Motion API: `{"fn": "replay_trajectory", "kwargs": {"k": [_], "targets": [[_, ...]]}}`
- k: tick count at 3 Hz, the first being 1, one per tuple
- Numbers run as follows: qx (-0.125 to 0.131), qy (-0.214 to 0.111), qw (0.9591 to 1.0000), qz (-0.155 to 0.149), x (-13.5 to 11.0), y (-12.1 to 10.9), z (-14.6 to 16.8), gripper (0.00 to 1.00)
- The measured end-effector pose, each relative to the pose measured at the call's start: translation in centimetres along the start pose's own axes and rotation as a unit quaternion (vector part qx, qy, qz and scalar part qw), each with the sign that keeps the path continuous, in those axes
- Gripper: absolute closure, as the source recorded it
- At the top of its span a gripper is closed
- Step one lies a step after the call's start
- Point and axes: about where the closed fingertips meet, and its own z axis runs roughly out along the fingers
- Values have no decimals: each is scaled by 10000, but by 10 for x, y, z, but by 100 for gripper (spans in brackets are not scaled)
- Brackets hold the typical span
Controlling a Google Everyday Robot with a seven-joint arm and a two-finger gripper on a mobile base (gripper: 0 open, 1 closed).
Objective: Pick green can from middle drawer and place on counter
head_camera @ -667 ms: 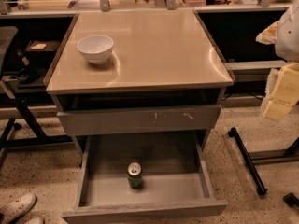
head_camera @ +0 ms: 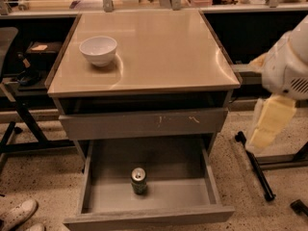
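One small change: my gripper (head_camera: 269, 124) has dipped lower, right of the counter (head_camera: 159, 47); it is open. The green can (head_camera: 138, 180) stands upright in the open drawer (head_camera: 192, 196), untouched, so the reach lies ahead.

Tan counter (head_camera: 163, 52), white bowl (head_camera: 98, 50) far-left, gripper (head_camera: 266, 126) off right side

A speckled beige terrazzo floor (head_camera: 38, 177) lies under warm, dim light. A long tan workbench (head_camera: 255, 35) runs along the back. A black metal folding stand (head_camera: 19, 124) sits at the left. The gripper (head_camera: 267, 126) hangs at the right edge.
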Motion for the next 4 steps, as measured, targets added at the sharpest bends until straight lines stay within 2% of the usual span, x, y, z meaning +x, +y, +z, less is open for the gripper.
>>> {"fn": "replay_trajectory", "kwargs": {"k": [1,2,3,4], "targets": [[-431,-133,9988,188,4,23,78,0],[-822,-207,9957,366,10,45,146,0],[-822,-207,9957,366,10,45,146,0],[-1045,-483,9921,498,12,57,181,0]]}}
